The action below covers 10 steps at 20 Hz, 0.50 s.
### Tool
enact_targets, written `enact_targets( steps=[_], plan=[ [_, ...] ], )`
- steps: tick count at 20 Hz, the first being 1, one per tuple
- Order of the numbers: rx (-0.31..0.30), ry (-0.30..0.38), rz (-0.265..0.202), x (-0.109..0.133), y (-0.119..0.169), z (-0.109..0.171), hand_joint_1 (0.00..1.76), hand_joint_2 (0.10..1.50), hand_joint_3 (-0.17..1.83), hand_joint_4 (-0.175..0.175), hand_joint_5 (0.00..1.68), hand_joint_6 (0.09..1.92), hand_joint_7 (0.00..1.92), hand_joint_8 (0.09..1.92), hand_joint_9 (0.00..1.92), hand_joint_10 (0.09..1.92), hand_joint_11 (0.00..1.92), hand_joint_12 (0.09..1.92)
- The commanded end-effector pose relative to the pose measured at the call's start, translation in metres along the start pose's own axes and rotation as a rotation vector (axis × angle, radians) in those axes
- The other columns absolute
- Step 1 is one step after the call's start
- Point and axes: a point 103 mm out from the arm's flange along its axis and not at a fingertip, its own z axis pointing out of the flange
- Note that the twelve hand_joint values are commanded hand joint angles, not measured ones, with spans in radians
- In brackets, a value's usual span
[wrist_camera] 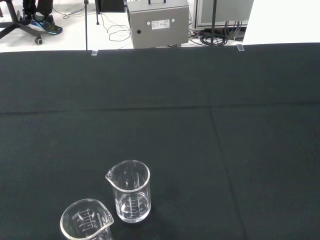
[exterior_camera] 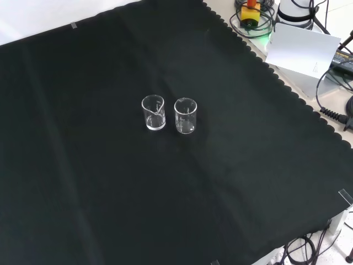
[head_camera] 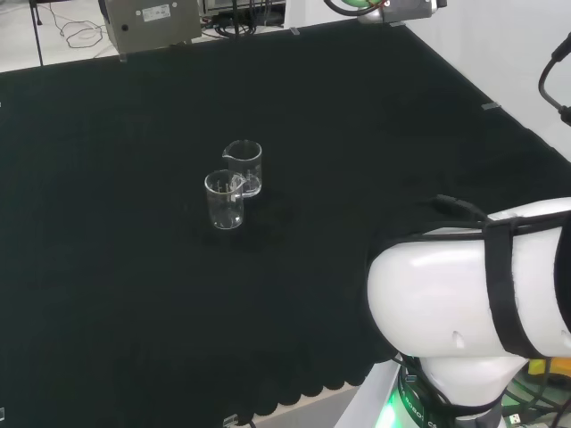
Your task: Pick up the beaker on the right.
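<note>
Arm link looms nearest in the head view; beyond, 2 apparently empty beakers stand just apart on black cloth. Hand's state cannot be told.

Bulbous glossy white arm link, black strap around it, black cable, green-lit base

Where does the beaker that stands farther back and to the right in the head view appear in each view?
Head view: the beaker stands near the cloth's middle, behind and right of the second beaker.
Front view: the beaker is the left one of the pair.
Wrist view: the beaker is the one farther from the camera.
Shared landmark: the second beaker, close beside it.
</note>
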Motion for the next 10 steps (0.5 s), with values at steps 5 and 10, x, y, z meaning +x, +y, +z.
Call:
enact_targets(
  steps=[5,10],
  plan=[
    [-0.012,-0.014,0.002,0.0009,-0.0018,-0.0009,0.04,1.27,0.32,-0.028,0.34,0.16,0.04,0.54,0.12,0.64,0.00,1.25],
    [-0.005,-0.015,0.006,0.0015,-0.0008,0.0020,0.04,1.28,0.30,-0.028,0.35,0.14,0.04,0.53,0.13,0.64,0.00,1.25]
  ],
)
